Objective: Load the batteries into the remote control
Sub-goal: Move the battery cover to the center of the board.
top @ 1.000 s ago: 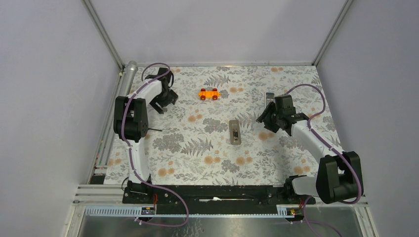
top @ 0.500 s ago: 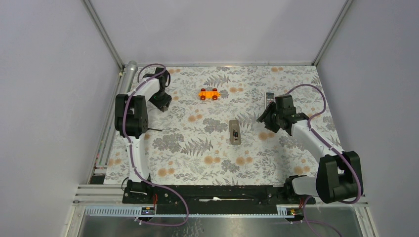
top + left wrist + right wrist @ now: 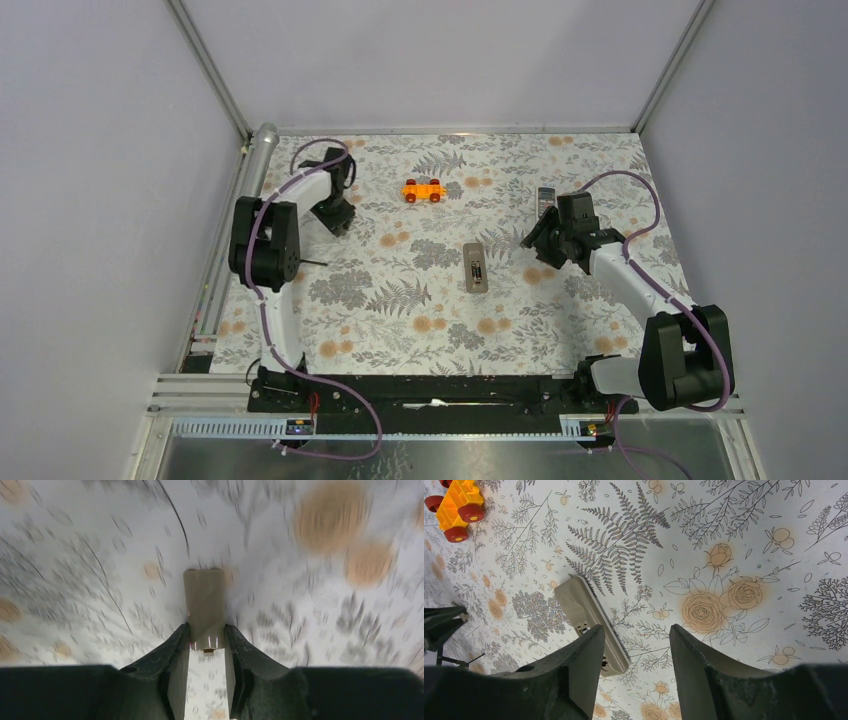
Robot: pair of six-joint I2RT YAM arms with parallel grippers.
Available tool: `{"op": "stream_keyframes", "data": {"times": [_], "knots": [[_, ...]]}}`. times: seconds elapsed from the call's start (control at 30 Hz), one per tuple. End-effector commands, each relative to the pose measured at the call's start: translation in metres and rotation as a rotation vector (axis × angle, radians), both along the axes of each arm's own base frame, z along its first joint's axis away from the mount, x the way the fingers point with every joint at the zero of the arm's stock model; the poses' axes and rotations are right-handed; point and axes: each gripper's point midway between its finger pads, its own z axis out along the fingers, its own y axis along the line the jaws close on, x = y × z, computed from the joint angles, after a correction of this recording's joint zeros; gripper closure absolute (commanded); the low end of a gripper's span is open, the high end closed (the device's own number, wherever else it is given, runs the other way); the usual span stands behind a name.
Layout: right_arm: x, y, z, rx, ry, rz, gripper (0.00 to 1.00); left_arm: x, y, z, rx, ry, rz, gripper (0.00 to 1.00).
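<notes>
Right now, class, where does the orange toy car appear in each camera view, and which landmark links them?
Top external: orange toy car at the table's far middle, beyond the remote control.
Left wrist: not in it; a tan flat piece sits between the left fingers.
Right wrist: the car in the top left corner, partly cropped.
Shared landmark: the floral cloth, in all three.

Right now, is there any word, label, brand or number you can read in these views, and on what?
None can be read in any view.
remote control: plain grey-brown back, no print shows.
second remote: too small to read.
grey-brown piece in the left gripper: faint marks at its near end, blurred.
orange toy car: no lettering shows.
</notes>
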Motion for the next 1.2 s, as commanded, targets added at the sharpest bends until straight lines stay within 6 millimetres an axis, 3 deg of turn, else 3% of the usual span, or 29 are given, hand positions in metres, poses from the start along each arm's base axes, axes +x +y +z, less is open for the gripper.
{"op": "stream_keyframes", "data": {"times": [0.0,0.2,0.33,0.47,0.57,0.67,0.83,0.9,0.97,1.1,1.17], "knots": [[0.008,-0.006,0.004,-0.021,-0.021,-0.018,0.42,-0.041,-0.078,0.015,-0.061,0.003,-0.231,0.76],[0.002,-0.002,-0.001,-0.012,-0.004,0.018,0.42,-0.089,-0.175,0.023,-0.13,-0.01,-0.474,0.78],[-0.001,-0.007,-0.001,-0.046,0.015,0.025,0.41,-0.119,-0.225,0.019,-0.138,0.002,-0.611,0.78],[-0.003,-0.009,0.0,-0.064,0.003,0.046,0.41,-0.136,-0.245,0.017,-0.135,-0.009,-0.674,0.77],[-0.004,-0.009,0.002,-0.079,-0.012,0.086,0.4,-0.149,-0.254,0.013,-0.142,0.002,-0.719,0.63],[-0.004,-0.008,0.009,-0.097,-0.046,0.126,0.33,-0.153,-0.255,0.015,-0.13,-0.007,-0.741,0.44],[-0.004,0.01,0.023,-0.06,-0.113,0.193,0.26,-0.138,-0.244,0.047,-0.081,-0.12,-0.73,0.3],[-0.005,0.03,0.026,-0.05,-0.122,0.25,0.26,-0.127,-0.231,0.067,-0.041,-0.181,-0.707,0.28],[-0.009,0.064,0.032,-0.043,-0.155,0.337,0.27,-0.114,-0.213,0.087,-0.016,-0.243,-0.667,0.27],[-0.017,0.119,0.037,0.028,-0.194,0.459,0.33,-0.087,-0.166,0.128,0.029,-0.365,-0.583,0.25],[-0.018,0.14,0.036,-0.01,-0.201,0.528,0.33,-0.074,-0.142,0.143,0.085,-0.406,-0.562,0.15]]}}
